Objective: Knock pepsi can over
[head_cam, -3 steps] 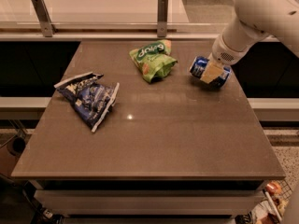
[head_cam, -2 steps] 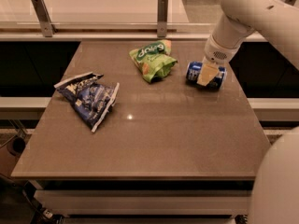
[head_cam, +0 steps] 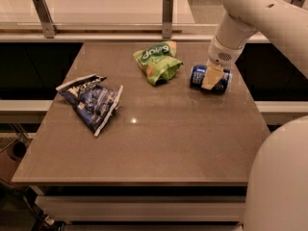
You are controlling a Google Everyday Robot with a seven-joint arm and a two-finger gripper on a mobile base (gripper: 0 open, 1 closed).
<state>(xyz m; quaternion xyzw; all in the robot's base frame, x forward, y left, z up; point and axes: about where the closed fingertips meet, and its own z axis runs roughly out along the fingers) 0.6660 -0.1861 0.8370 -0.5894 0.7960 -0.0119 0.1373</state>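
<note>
The pepsi can (head_cam: 196,76), dark blue with a silver end, lies on its side at the right rear of the brown table (head_cam: 159,148), its end facing left. My gripper (head_cam: 211,78) comes down from the white arm (head_cam: 240,28) at the upper right and sits right at the can, covering its middle. The can's right end shows just past the gripper.
A green snack bag (head_cam: 158,61) lies just left of the can. A blue-and-white chip bag (head_cam: 91,100) lies at the table's left. A railing with metal posts (head_cam: 167,8) runs behind the table. The robot's white body (head_cam: 279,177) fills the lower right.
The gripper and the can have shifted slightly left and toward the camera. The arm has swung, and more of the robot's body now shows at the lower right.
</note>
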